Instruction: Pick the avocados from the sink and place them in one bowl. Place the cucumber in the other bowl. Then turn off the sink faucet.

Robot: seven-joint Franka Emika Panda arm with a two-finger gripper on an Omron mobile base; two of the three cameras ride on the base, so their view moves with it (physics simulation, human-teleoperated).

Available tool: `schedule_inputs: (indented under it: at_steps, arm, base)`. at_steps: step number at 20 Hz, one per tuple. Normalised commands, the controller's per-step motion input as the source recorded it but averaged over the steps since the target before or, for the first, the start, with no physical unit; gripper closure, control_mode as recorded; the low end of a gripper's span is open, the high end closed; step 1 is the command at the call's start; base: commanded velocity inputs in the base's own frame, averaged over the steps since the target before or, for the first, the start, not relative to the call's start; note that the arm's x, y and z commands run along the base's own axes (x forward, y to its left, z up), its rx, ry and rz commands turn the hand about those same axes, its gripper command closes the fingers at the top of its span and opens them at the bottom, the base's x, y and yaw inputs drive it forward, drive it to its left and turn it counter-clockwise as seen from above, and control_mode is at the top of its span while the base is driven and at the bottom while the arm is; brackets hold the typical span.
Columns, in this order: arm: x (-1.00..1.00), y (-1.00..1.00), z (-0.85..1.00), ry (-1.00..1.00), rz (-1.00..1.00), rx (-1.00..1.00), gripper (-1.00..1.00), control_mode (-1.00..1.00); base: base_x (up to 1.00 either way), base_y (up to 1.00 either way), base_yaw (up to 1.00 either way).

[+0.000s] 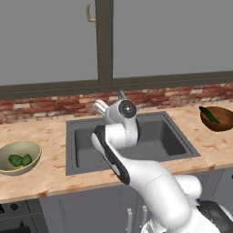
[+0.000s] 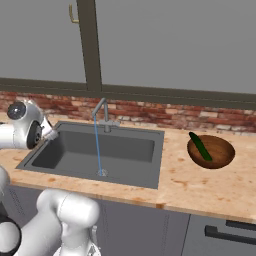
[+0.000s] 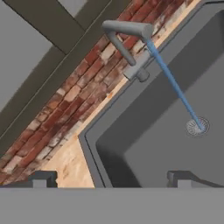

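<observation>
Faucet (image 2: 101, 111) stem upright, spout angling over sink (image 2: 125, 145).

Faucet (image 1: 122, 95) mostly hidden behind arm; sink (image 3: 144, 144) cut off by hand-view edge.

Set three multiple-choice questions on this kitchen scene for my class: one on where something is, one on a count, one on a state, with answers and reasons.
1. Where is the cucumber?
A. in the sink
B. in the brown bowl
C. on the counter

2. How many avocados lie in the olive bowl?
A. none
B. three
C. four

3. What state is the faucet in?
A. running
B. off
C. broken off

Answers: 1 B, the cucumber leans inside the brown bowl. 2 B, three green fruits sit together in it. 3 A, a blue stream falls from the spout to the sink drain.
</observation>
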Motion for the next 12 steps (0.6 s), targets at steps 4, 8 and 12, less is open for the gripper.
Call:
schedule_inputs:
  at_steps: [4, 8, 12]
  arm:
    - [0.00, -0.95, 0.35, -0.02, 0.00, 0.21, -1.00, -1.00]
    - [0.00, -0.90, 0.28, -0.07, 0.00, 0.20, -1.00, -1.00]
    - [0.00, -0.76, 0.21, -0.11, -0.02, 0.20, -1.00, -1.00]
  base:
    - [0.00, 0.00, 0.00]
    - [0.00, 0.00, 0.00]
    - [0.00, 0.00, 0.00]
